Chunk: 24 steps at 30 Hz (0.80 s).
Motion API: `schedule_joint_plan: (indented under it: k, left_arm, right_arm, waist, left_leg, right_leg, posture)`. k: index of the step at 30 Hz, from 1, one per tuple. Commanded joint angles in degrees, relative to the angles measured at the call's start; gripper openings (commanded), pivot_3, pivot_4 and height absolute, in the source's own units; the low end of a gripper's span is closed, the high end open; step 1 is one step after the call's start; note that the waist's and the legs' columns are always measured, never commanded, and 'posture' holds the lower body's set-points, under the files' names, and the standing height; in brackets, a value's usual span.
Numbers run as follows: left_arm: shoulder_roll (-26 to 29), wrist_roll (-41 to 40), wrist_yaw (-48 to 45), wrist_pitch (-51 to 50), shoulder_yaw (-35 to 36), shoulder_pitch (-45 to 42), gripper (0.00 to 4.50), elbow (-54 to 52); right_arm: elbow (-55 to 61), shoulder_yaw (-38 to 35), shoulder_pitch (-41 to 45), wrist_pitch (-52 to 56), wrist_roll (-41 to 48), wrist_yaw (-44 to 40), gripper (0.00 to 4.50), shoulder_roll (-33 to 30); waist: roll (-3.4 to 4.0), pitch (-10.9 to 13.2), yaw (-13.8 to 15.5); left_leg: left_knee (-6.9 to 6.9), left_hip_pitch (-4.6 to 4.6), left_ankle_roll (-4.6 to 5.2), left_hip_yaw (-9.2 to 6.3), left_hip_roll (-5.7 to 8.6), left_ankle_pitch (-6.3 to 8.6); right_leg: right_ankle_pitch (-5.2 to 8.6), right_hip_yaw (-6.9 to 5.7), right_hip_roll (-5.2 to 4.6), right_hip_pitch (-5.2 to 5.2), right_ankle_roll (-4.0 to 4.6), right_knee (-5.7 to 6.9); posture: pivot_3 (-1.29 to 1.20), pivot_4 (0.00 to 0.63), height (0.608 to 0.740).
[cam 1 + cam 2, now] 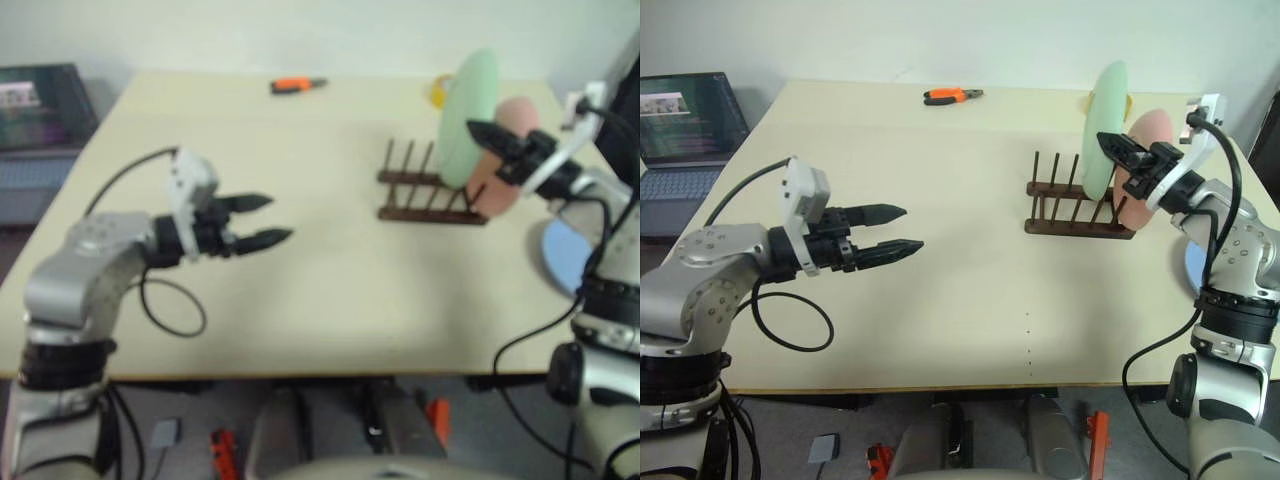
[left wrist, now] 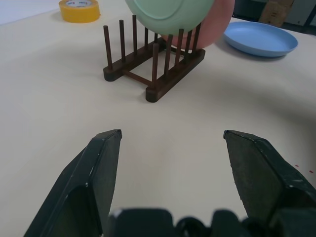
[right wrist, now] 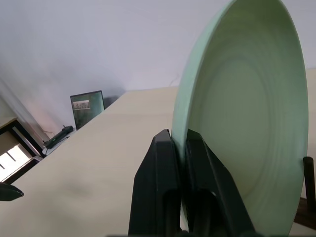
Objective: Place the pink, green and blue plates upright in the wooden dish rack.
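Observation:
My right gripper [image 1: 1106, 141] is shut on the rim of the mint green plate [image 1: 1106, 110], holding it upright over the wooden dish rack [image 1: 1072, 218]. The plate's lower edge is down among the peg tops. I cannot tell whether it rests on the rails. The pink plate [image 1: 1152, 128] stands upright in the rack's right end, just behind the green one. The blue plate [image 2: 260, 38] lies flat on the table to the right of the rack. My left gripper [image 1: 910, 228] hovers open and empty over the table's left half, pointing toward the rack.
A yellow tape roll [image 2: 79, 10] sits behind the rack. Orange-handled pliers [image 1: 952, 95] lie near the table's far edge. An open laptop [image 1: 685, 120] stands off the table's left side. Bare tabletop [image 1: 970, 290] stretches between my left gripper and the rack.

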State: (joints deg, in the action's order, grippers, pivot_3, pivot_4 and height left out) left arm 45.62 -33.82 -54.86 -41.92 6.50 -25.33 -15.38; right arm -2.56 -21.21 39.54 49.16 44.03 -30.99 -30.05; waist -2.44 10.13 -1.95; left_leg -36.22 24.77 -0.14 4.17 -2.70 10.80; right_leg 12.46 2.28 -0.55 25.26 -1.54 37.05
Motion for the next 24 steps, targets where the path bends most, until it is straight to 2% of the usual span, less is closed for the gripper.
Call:
schedule_joint_plan:
  k: [1,11,13,14,18,21,24]
  left_arm:
    - [1.0,-0.2,-0.5,0.5,0.5,-1.2,3.62,-0.6]
    - [1.2,1.9,0.7,0.9,0.2,-0.7,3.62,-0.4]
    - [1.2,1.9,0.7,0.9,0.4,-0.7,3.67,-0.6]
    - [1.2,1.9,0.7,0.9,0.4,-0.7,3.67,-0.6]
    - [1.3,2.3,1.0,0.9,0.4,-0.9,3.67,-0.4]
    - [1.5,2.3,1.1,0.7,0.5,-0.9,3.67,-0.5]
    - [1.9,2.4,1.0,0.5,0.6,-0.8,3.67,-0.6]
  right_arm:
    - [1.7,-1.4,0.4,-1.8,1.2,-0.1,0.00,0.2]
    - [0.7,0.3,1.7,-2.1,-0.4,1.1,0.00,1.1]
    - [0.2,0.4,1.9,-2.3,-0.6,1.4,0.56,1.1]
    - [0.1,0.6,2.0,-2.4,-0.9,1.6,0.68,1.0]
    - [-0.3,1.0,2.2,-3.1,-1.7,2.1,2.02,1.3]
    - [0.1,1.3,1.2,-4.1,-2.7,2.2,2.87,1.4]
    - [1.0,1.7,0.3,-4.9,-3.1,2.2,3.95,1.2]
  waist:
    - [0.00,0.0,0.0]
    - [0.00,0.0,0.0]
    - [0.00,0.0,0.0]
    - [0.00,0.0,0.0]
    - [0.00,0.0,0.0]
    - [0.00,0.0,0.0]
    - [0.00,0.0,0.0]
  left_leg:
    - [0.00,0.00,0.00,0.01,0.00,0.00]
    - [0.00,0.00,0.00,0.02,-0.01,0.00]
    - [0.00,0.00,0.00,0.02,0.00,0.00]
    - [0.00,0.00,0.00,0.03,0.00,0.00]
    - [0.00,0.00,0.00,0.02,0.00,0.00]
    - [0.00,0.00,0.00,0.03,0.00,0.00]
    - [0.00,0.00,0.00,0.02,0.00,0.00]
  right_leg:
    - [0.00,0.01,0.00,0.00,0.00,0.00]
    - [-0.01,0.01,0.01,0.01,0.00,0.01]
    - [-0.01,0.02,0.00,0.01,0.00,0.01]
    - [-0.01,0.02,0.00,0.01,0.00,0.01]
    - [-0.01,0.01,0.00,0.01,0.00,0.01]
    - [-0.01,0.03,0.00,0.01,0.00,0.01]
    - [-0.01,0.02,0.00,0.00,0.00,0.01]
  posture:
    - [0.00,0.150,0.740]
    - [0.00,0.150,0.740]
    - [0.00,0.150,0.740]
    - [0.00,0.150,0.740]
    - [0.00,0.150,0.740]
    - [0.00,0.150,0.740]
    - [0.00,0.150,0.740]
